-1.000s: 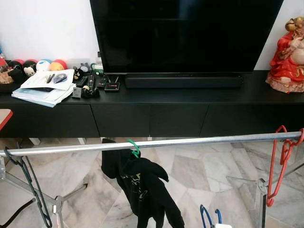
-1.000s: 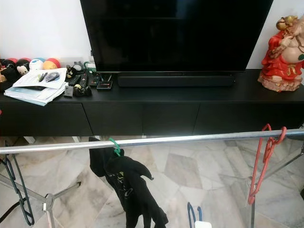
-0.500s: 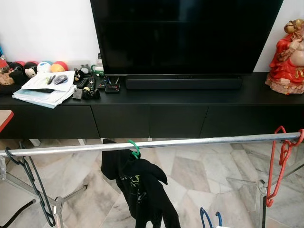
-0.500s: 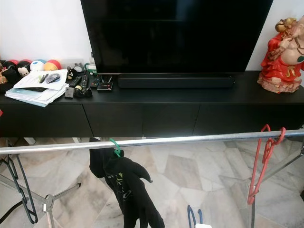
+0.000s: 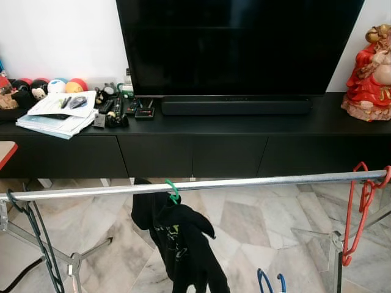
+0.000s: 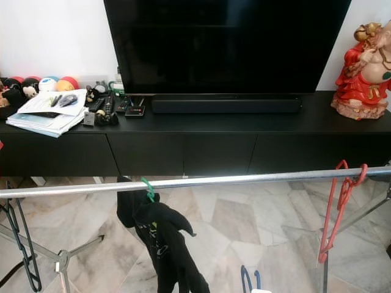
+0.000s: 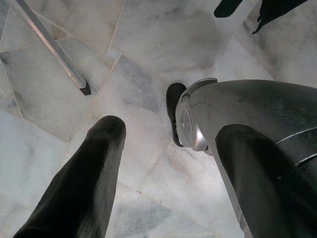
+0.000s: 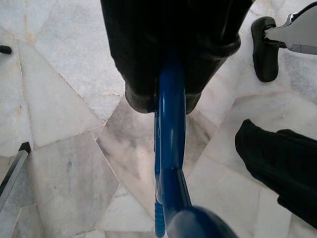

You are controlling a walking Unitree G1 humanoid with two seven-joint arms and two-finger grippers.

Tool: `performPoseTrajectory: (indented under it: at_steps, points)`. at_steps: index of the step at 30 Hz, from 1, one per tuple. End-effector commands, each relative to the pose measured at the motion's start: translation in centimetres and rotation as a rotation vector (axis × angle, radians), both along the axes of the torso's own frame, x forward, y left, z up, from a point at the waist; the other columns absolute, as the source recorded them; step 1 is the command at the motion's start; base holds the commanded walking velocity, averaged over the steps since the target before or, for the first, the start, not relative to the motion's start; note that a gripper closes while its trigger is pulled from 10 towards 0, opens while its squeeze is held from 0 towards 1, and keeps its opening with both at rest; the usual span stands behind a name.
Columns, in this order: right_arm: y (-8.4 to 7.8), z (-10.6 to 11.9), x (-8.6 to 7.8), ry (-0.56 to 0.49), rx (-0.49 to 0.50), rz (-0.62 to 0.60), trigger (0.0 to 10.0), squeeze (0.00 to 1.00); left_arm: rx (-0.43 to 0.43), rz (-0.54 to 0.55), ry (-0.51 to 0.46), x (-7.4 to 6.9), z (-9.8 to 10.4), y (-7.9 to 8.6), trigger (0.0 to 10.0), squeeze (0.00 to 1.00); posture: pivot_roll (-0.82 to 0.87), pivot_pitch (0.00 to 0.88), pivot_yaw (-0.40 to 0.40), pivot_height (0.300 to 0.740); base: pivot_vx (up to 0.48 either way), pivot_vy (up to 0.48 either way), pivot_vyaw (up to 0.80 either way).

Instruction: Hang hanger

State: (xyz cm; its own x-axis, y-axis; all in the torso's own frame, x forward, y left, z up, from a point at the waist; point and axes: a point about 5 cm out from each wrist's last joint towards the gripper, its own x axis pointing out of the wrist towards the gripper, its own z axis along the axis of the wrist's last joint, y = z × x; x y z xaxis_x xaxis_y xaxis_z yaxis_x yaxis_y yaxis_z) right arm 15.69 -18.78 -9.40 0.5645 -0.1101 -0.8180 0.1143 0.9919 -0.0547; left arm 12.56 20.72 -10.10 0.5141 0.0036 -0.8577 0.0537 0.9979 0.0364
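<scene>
**Blue hanger in hand, rail ahead**

Nearest the robot, the right end effector [image 8: 171, 94] is pressed together on the blue hanger [image 8: 168, 163], whose top loop peeks up at the lower edge of the head view, below the rail. The left end effector [image 7: 163, 163] hangs spread and empty above the marble floor [image 7: 148, 44].

Beyond them, the metal rail [image 5: 244, 182] crosses the scene; a black garment [image 5: 180, 241] hangs on it from a green hanger [image 5: 173, 190], a red hanger [image 5: 360, 207] near its right end, a dark hanger [image 5: 36, 238] near its left.

Farthest back stand the black counter [image 5: 244, 125] and television [image 5: 244, 46].

The blue hanger looks like light, stiff, smooth plastic, liable to swivel in a pinch; holding it by the neck just under the hook should keep the hook free for the rail.
</scene>
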Motion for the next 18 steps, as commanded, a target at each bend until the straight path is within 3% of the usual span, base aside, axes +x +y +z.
performPoseTrajectory:
  at_steps: [1,7,18]
  points:
    - [0.35,-0.18,-0.35,0.007,0.013,-0.006,10.0,0.0,-0.008,-0.02,0.006,0.01,-0.03,-0.17,10.0,0.0,0.14,0.027,0.014,0.74,0.0,0.0,0.0]
    - [0.28,-0.15,-0.3,0.005,0.009,-0.001,10.0,0.0,-0.012,-0.015,0.004,0.01,-0.03,-0.2,10.0,0.0,0.15,0.029,0.012,0.74,0.0,0.0,0.0]
    - [0.41,-0.18,-0.34,0.008,0.003,0.017,10.0,0.0,-0.015,-0.015,0.004,-0.03,-0.03,-0.18,10.0,0.0,0.14,0.034,0.013,0.74,-0.255,0.0,0.0]
